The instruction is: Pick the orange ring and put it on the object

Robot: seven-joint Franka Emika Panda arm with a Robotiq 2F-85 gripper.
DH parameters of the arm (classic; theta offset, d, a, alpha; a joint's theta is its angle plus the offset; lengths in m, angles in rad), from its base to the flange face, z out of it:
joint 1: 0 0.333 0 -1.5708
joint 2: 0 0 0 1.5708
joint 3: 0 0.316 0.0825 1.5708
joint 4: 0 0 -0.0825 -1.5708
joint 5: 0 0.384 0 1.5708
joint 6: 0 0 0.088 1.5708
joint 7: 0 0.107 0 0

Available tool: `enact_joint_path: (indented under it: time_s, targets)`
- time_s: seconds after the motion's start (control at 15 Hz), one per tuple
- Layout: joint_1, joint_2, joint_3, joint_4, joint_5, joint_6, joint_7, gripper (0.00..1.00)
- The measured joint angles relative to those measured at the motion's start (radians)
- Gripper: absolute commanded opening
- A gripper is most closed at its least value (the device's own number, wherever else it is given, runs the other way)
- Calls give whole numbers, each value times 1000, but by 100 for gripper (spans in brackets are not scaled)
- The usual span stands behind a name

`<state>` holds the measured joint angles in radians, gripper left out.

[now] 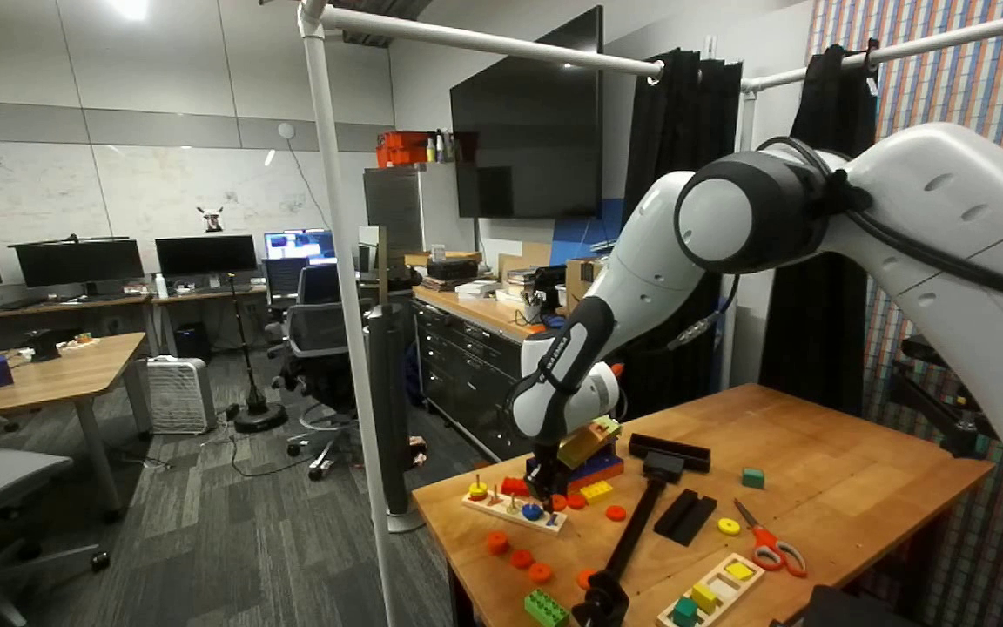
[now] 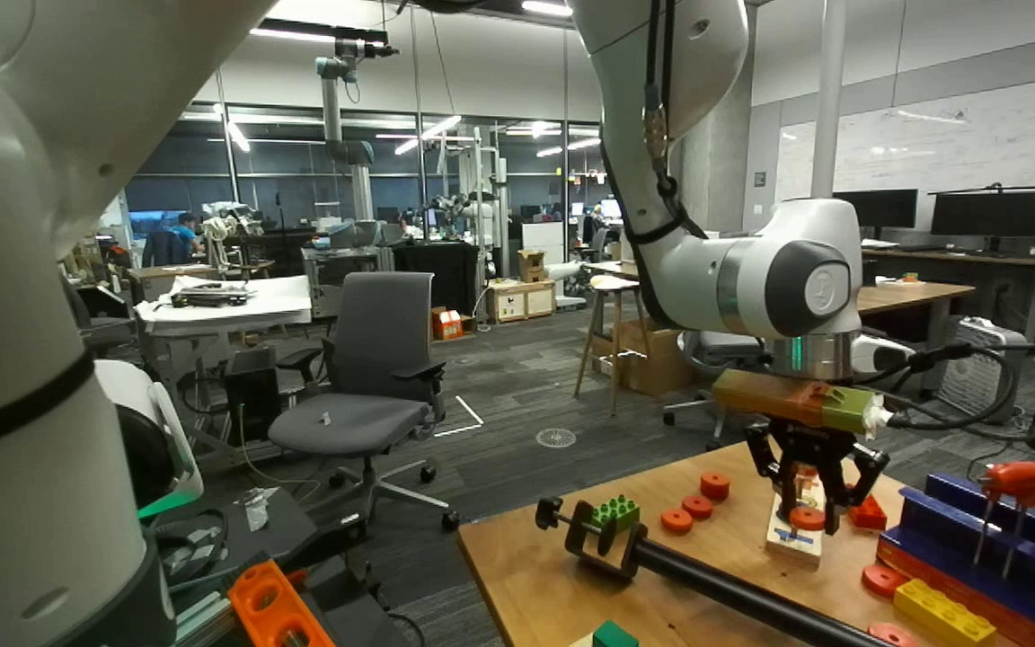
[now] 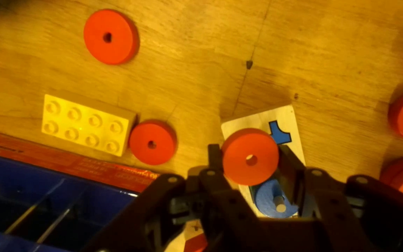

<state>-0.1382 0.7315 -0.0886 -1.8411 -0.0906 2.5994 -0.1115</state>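
Observation:
My gripper [image 3: 251, 158] is shut on an orange ring [image 3: 248, 166], with a finger on each side of it. The ring is flat, with its hole facing the wrist camera. In an exterior view the gripper [image 2: 808, 514] holds it just above the end of a wooden peg board [image 2: 791, 542]. The board [image 3: 285, 113] has a blue mark at this end, partly covered by the ring. A blue ring [image 3: 269, 203] sits around a peg beside the held ring. In an exterior view a yellow ring [image 1: 477, 492] sits at the board's far end, with bare pegs between.
Loose orange rings [image 3: 111, 36] lie on the table, one [image 3: 152, 142] touching a yellow brick [image 3: 87, 126]. A blue organizer box [image 2: 949, 521] with an orange-red tool stands beside the board. A red brick [image 2: 868, 514], a black bar clamp [image 2: 751, 593] and scissors [image 1: 767, 544] also lie there.

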Motion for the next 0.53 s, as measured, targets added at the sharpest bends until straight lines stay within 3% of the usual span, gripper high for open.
enact_joint_path:
  time_s: [0.53]
  targets:
    - [-24,47,28,69,23,-43,-3,24]
